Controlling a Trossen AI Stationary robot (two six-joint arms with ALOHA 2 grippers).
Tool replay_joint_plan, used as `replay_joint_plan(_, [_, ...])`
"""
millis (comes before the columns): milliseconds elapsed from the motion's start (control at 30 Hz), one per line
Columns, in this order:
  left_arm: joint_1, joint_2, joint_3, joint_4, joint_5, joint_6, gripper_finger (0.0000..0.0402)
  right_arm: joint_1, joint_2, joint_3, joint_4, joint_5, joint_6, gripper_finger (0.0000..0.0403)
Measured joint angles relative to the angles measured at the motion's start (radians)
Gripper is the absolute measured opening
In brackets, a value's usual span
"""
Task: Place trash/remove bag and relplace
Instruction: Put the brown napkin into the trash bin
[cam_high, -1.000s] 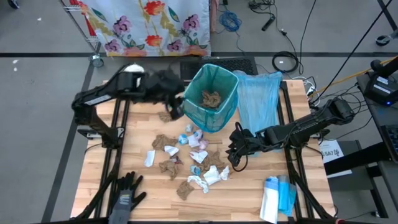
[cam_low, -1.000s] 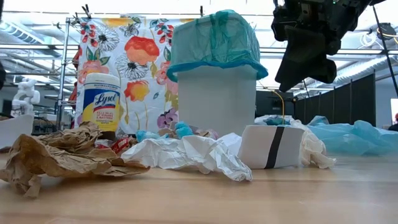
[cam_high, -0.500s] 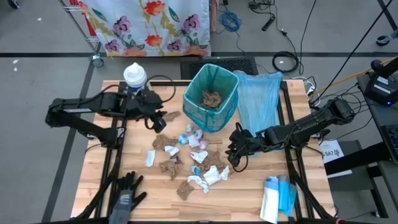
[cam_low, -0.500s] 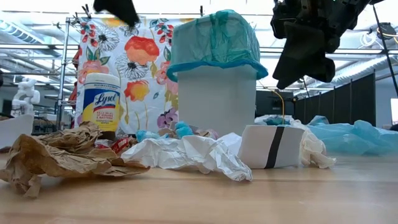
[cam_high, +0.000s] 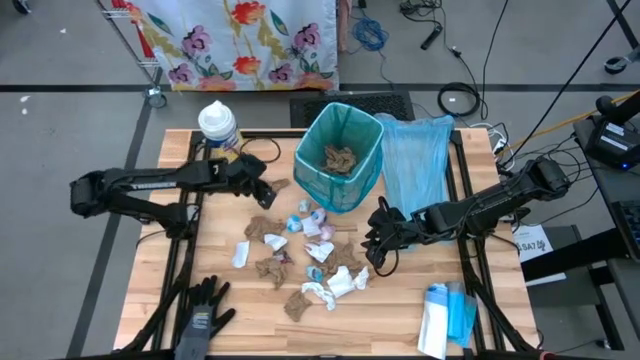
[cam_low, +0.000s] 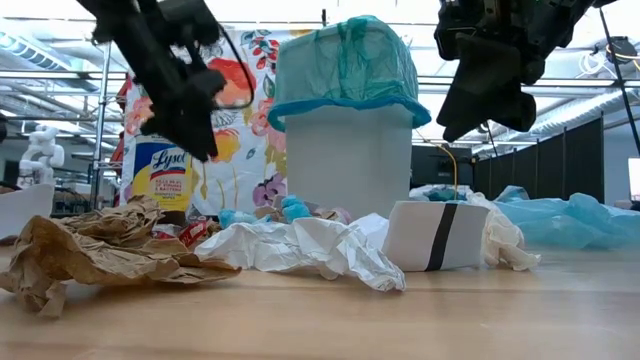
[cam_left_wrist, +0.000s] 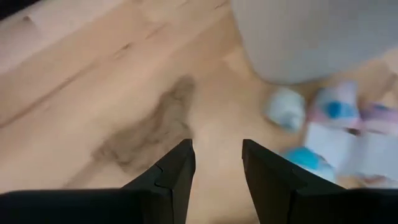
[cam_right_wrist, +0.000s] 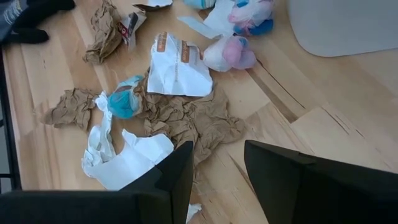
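Crumpled paper and tissue trash (cam_high: 300, 255) litters mid-bench before the bin (cam_high: 340, 155): light, soft, best pinched at a wad's bulk. Left pincer (cam_high: 262, 188) and right pincer (cam_high: 378, 240) hover, fingers apart, empty.

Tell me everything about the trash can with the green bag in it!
The trash can stands upright near the back middle of the wooden table. Its body looks like pale grey plastic, lined with a thin teal bag folded over the rim. Inside lie a few brown paper wads. Scraps of trash sit against its front foot, and a loose light blue bag lies beside it.
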Motion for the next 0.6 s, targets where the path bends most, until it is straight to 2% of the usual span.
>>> replay_joint_plan(133, [0.087,0.058,0.0,0.0,0.042,0.112,0.0138,0.0,0.0,0.0,0.0,0.0,0.0,0.0134])
replay_joint_plan(333, [0.151,0.181,0.0,0.046,0.123,0.233,0.0138,0.0,0.0,0.0,-0.001,0.0,0.006,0.0134])
replay_joint_plan(600, [0.185,0.316,0.01,0.085,0.144,0.256,0.0138,0.0,0.0,0.0,-0.001,0.0,0.027,0.0134])
